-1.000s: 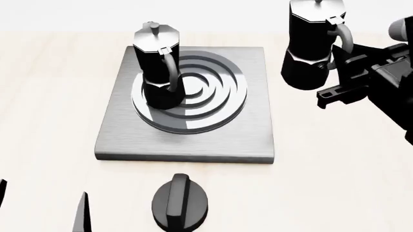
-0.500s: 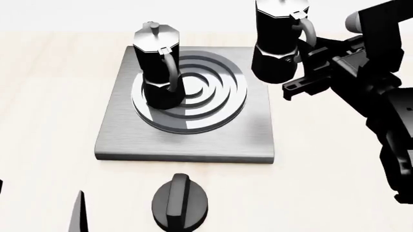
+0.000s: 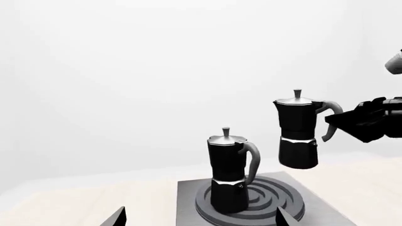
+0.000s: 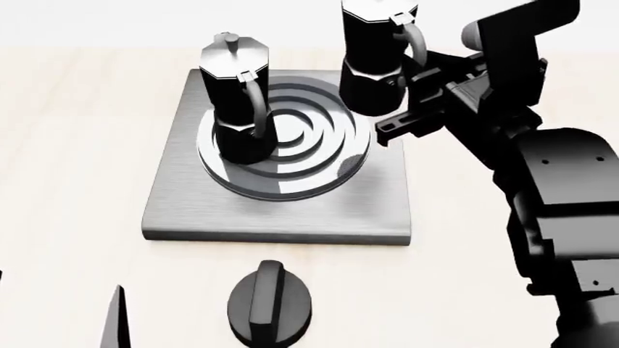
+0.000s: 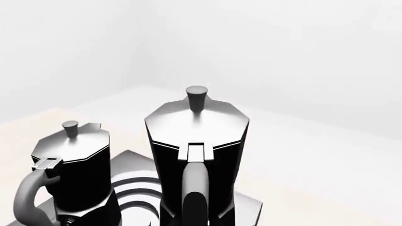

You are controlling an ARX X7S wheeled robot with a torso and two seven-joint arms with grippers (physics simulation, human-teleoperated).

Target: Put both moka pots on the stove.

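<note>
A pale wooden bench [image 4: 77, 145] ran back to a plain white wall. Nearest the robot sat a squat round black knob [image 4: 269, 304], and the left gripper showed only as dark finger tips at the frame edge, so whether it was open could not be told. Beyond the knob lay the flat square brushed grey metal stove [image 4: 290, 210], its ring burner carrying one glossy black faceted moka pot with a silver lid [image 4: 237, 98], which stood upright on the burner's left part, presumably to leave room for its twin. Farther back and to the right, the second identical black moka pot [image 4: 372, 58] hung upright in the air above the stove's far right corner. The right gripper [image 4: 411, 98] was closed on its curved handle, probably so the body hung free for setting down; the pot sat directly ahead of the gripper.
</note>
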